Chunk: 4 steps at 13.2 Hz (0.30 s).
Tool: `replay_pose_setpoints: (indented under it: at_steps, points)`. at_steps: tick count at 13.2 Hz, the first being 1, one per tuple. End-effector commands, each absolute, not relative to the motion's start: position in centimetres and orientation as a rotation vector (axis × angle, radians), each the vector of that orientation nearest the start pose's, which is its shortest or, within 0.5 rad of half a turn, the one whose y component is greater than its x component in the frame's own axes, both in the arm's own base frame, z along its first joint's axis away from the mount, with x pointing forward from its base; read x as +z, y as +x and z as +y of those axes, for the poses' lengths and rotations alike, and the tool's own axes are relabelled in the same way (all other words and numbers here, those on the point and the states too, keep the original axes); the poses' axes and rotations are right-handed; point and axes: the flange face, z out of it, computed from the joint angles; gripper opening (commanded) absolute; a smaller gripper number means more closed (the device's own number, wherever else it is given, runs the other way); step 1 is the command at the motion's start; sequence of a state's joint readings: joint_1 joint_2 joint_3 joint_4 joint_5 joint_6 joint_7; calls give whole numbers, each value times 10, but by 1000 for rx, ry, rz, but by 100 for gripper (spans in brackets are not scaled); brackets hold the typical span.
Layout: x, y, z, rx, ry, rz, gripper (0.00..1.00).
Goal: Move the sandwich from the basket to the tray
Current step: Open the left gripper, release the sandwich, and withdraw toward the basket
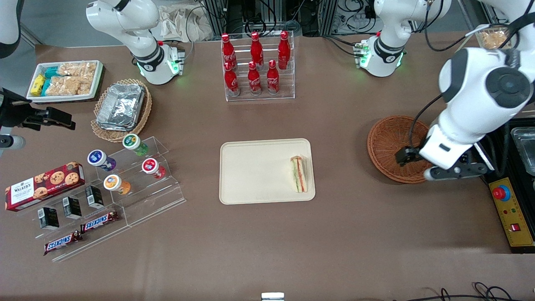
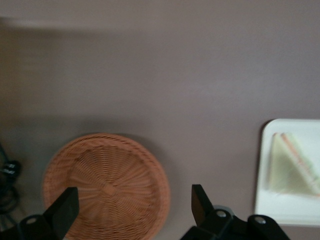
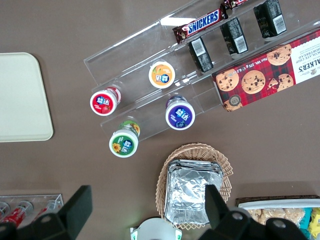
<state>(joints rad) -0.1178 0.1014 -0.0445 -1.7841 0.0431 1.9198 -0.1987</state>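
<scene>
Matte brown tabletop (image 1: 334,234) carries all items. My black two-finger gripper (image 2: 132,210) hangs above the round, shallow, reddish-brown woven wicker basket (image 1: 388,146), fingers (image 2: 65,207) spread apart and holding nothing. Standing on its edge inside the large beige rectangular tray (image 1: 250,171) with rounded corners and low rim is the clear-wrapped triangular white-bread sandwich (image 1: 299,174), against the rim nearest the basket, layered orange-red and green.
</scene>
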Motion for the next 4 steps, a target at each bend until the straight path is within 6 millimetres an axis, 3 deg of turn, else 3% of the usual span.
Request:
replay_pose_setpoints:
  at_steps: [1, 4]
  points:
    - [501, 573, -43, -11, -3101, 192, 100]
    - [519, 581, -12, -17, -3100, 190, 100]
